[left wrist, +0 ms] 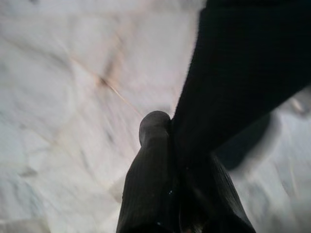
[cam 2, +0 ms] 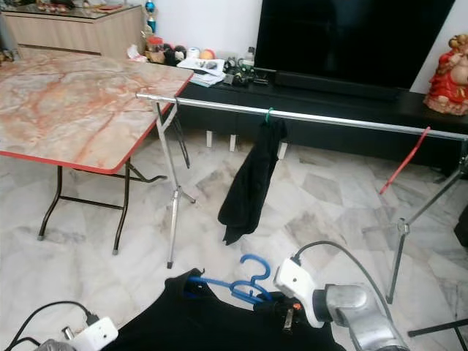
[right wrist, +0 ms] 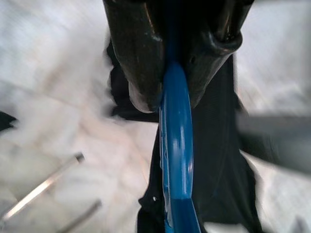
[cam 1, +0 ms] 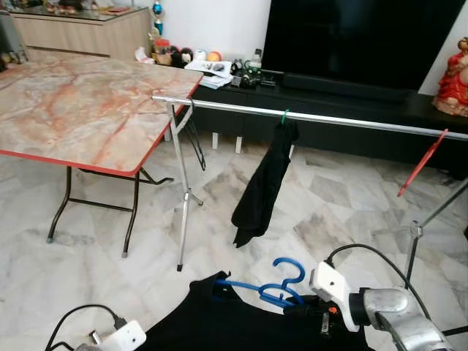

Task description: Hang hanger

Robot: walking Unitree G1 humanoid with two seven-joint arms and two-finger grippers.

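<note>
From the left eye view, the blue hanger (cam 1: 272, 287) sat low at about five o'clock, its hook curling upward, carrying a black garment (cam 1: 219, 322) that spread across the bottom of the picture. The right claw (cam 1: 303, 308) held it by the frame near the neck, while the silver rail (cam 1: 314, 117) ran across the room well above and beyond, from ten o'clock toward three, already bearing a dark garment on a green hanger (cam 1: 285, 115) near its middle and a red hanger (cam 1: 423, 162) toward the three o'clock end. The marble-topped bench (cam 1: 80, 102) stood at nine to ten o'clock, just beside the rail's near end. The right eye view gave the same layout, the bare stretch of rail between the two hung pieces looking to me the best target. In the left wrist view, the left claw (left wrist: 181, 194) had its fingers together, pinching black cloth over the marble floor (left wrist: 63, 97). In the right wrist view, the right claw was clamped on the blue frame. To do it well, I judged the hook should be kept upright, raised above the rail, then lowered over it, with the left claw letting the cloth follow without dragging.
</note>
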